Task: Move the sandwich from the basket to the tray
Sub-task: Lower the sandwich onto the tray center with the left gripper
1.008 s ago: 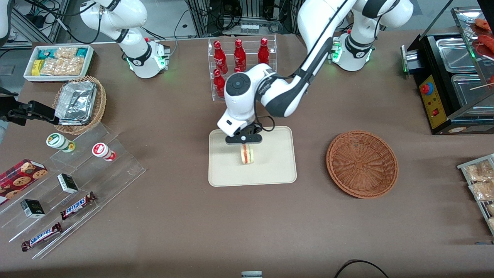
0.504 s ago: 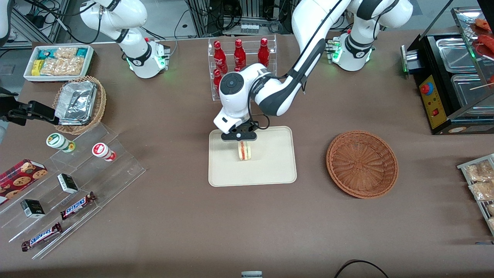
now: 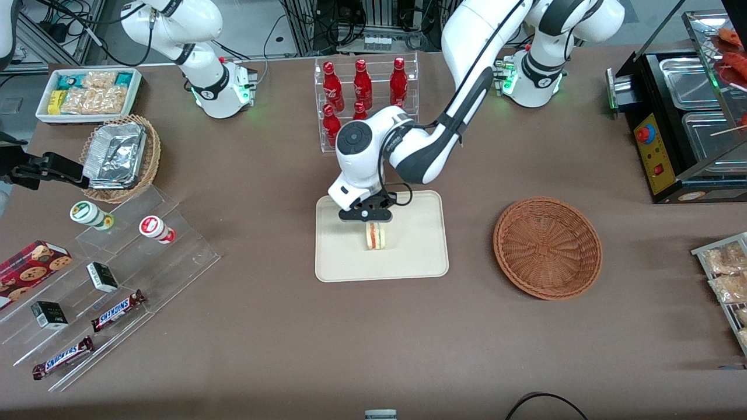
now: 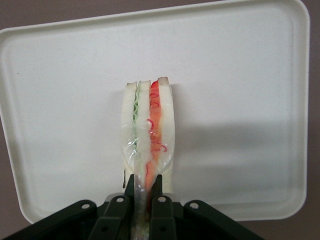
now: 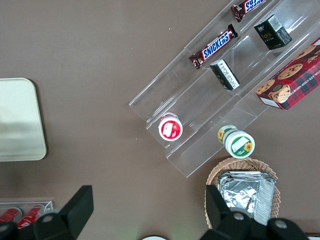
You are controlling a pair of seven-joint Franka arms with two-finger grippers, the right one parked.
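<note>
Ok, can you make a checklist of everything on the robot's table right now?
Surface: brown table.
Job's things: sandwich over the tray, contact unclear; basket holds nothing, toward the working arm's end.
Clutter: cola bottle rack, farther from the camera than the tray; snack shelf; foil-tray basket.
Grippers: pincer shut on the sandwich's wrapper, above the tray.
Cables: black cable at the table's near edge.
Surroundings: food warmer.
</note>
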